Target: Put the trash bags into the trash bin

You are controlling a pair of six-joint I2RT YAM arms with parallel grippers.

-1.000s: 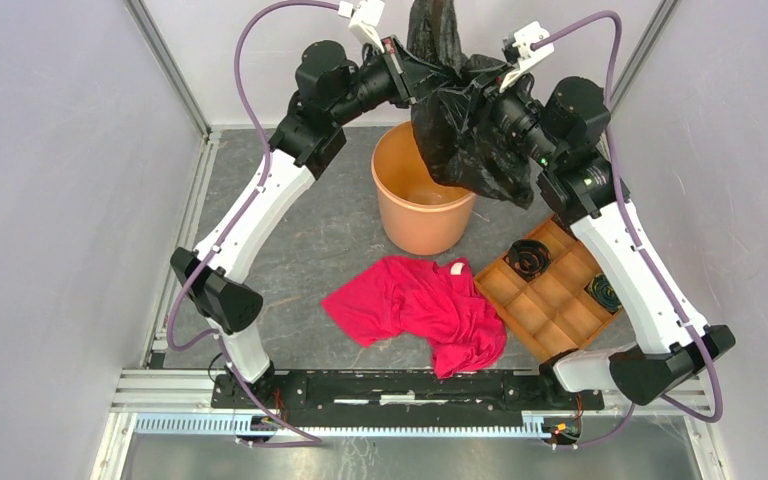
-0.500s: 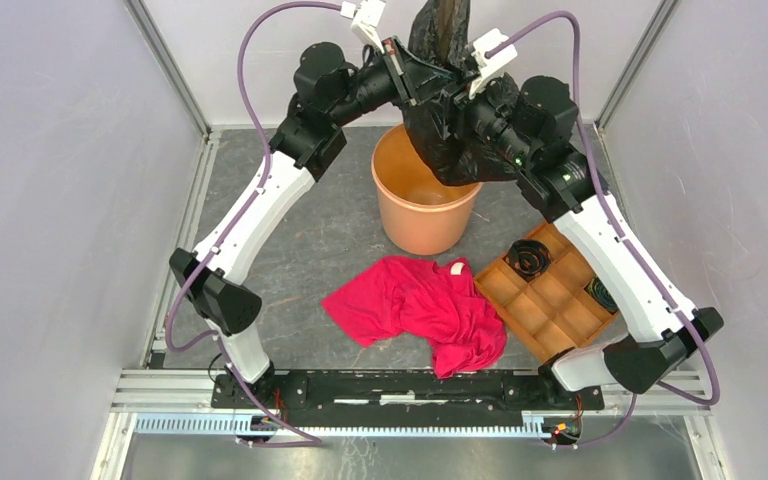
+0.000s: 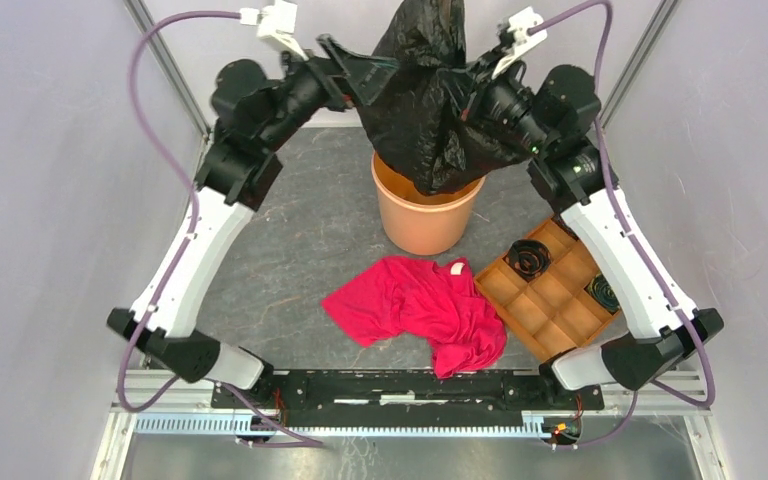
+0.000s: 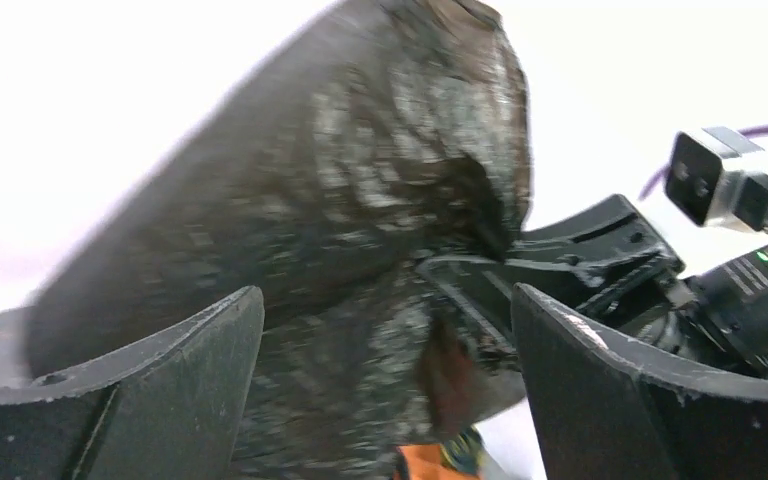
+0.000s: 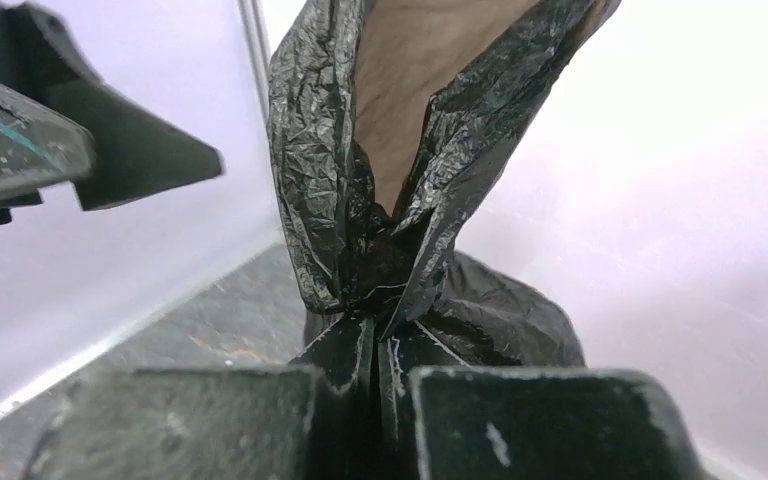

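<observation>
Over trash bin (image 3: 420, 225) at 12 o'clock: right gripper (image 5: 375, 345) pinches trash bag (image 3: 425, 110); left gripper (image 4: 385, 300), jaws wide, at bag's 9 o'clock.

The left fingers (image 4: 160, 380) let go of the bag (image 3: 425, 90) and now stand spread, and the left arm (image 3: 195, 240) swings out leftward. The right fingers (image 5: 345, 360) close, pinching the bag's neck. The bag hangs wider, now centred over the bin (image 3: 425, 225).

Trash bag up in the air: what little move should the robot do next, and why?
Probably lower the right gripper: it is shut on the black trash bag, which hangs over the orange trash bin, and the left gripper is open.
</observation>
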